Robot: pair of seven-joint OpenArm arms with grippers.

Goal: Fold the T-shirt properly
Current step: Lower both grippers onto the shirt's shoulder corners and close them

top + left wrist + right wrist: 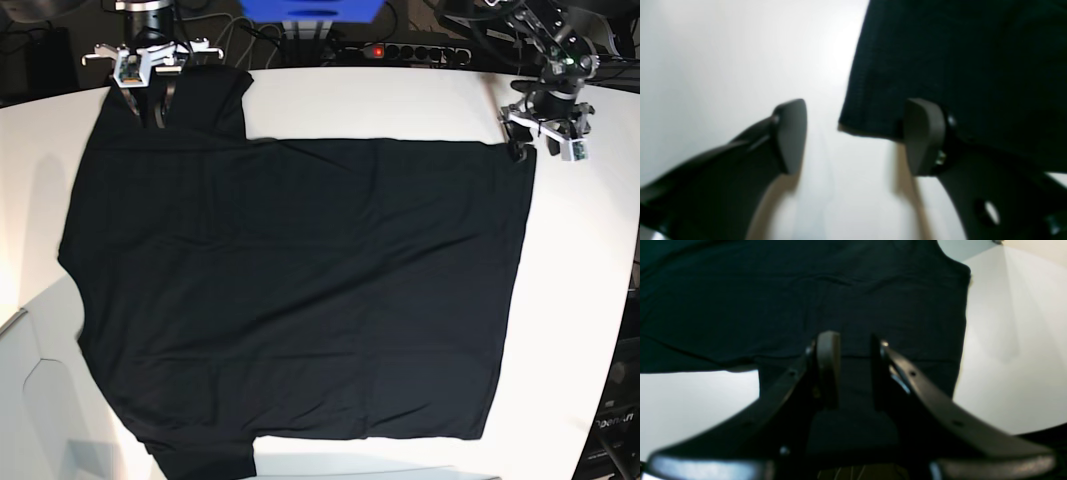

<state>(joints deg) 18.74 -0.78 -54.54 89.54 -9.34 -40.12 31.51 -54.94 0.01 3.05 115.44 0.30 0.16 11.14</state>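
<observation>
The black T-shirt (300,280) lies spread flat and plain side up over the white table (400,100). My left gripper (527,150) stands at its far right corner. In the left wrist view this gripper (857,136) is open, and the T-shirt (957,66) ends in a corner that lies on the table between the jaws, next to the right finger (925,136). My right gripper (150,100) is at the far left sleeve. The right wrist view shows it (853,371) part open above the T-shirt (773,306), black cloth filling the gap between its fingers.
A power strip (375,50) with a red light, cables and a blue object (310,10) sit behind the table's far edge. Bare white table runs along the right side (580,300) and the near left corner (40,400).
</observation>
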